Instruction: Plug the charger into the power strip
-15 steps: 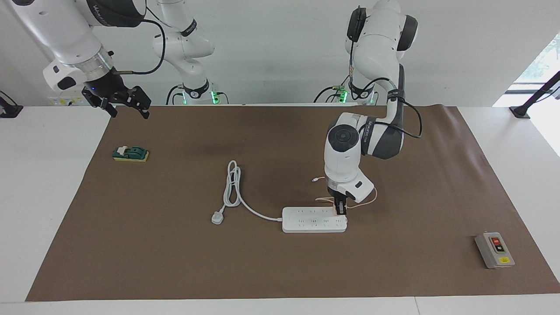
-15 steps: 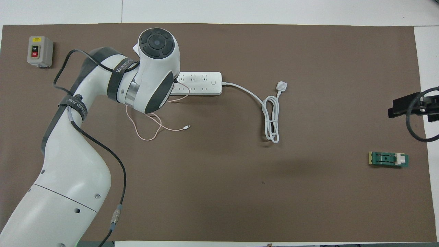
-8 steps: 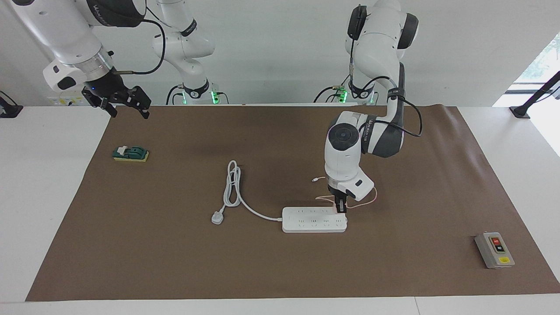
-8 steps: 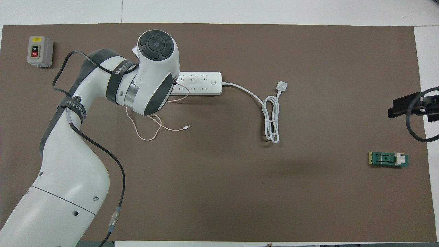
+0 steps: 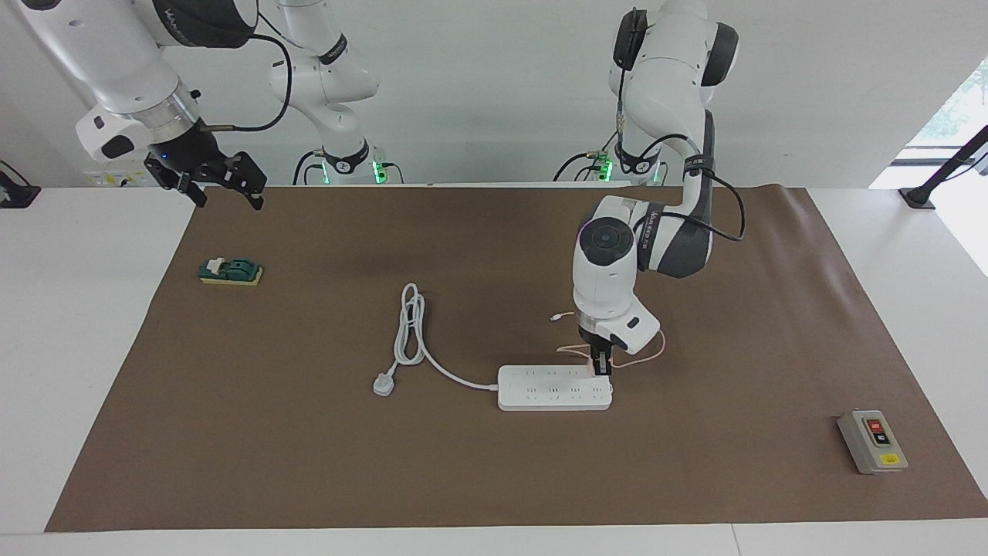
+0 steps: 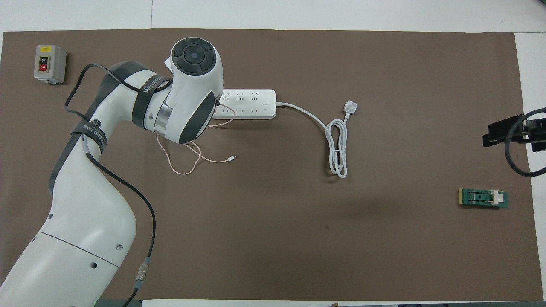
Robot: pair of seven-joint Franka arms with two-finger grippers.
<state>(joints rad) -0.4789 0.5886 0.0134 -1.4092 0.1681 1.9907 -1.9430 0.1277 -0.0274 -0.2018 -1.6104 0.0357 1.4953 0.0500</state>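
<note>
The white power strip (image 5: 540, 388) lies flat on the brown mat, its thick cord running toward the right arm's end. My left gripper (image 5: 601, 367) points straight down over the strip's end nearest the left arm. It is shut on the small pink charger (image 5: 597, 371), which sits right at the strip's top face. The charger's thin pink cable (image 5: 650, 355) loops on the mat beside the strip, on the robots' side. In the overhead view the left arm hides the charger; the power strip (image 6: 251, 103) and cable (image 6: 183, 164) show. My right gripper (image 5: 224, 185) waits open, high over the mat's edge.
A grey switch box (image 5: 872, 442) stands at the left arm's end, farther from the robots. A green block (image 5: 230, 272) lies at the right arm's end. The strip's white plug (image 5: 384, 384) and coiled cord (image 5: 409, 324) lie mid-mat.
The left arm's wrist and gripper have shifted very slightly over the strip's end. The right arm has not moved.
</note>
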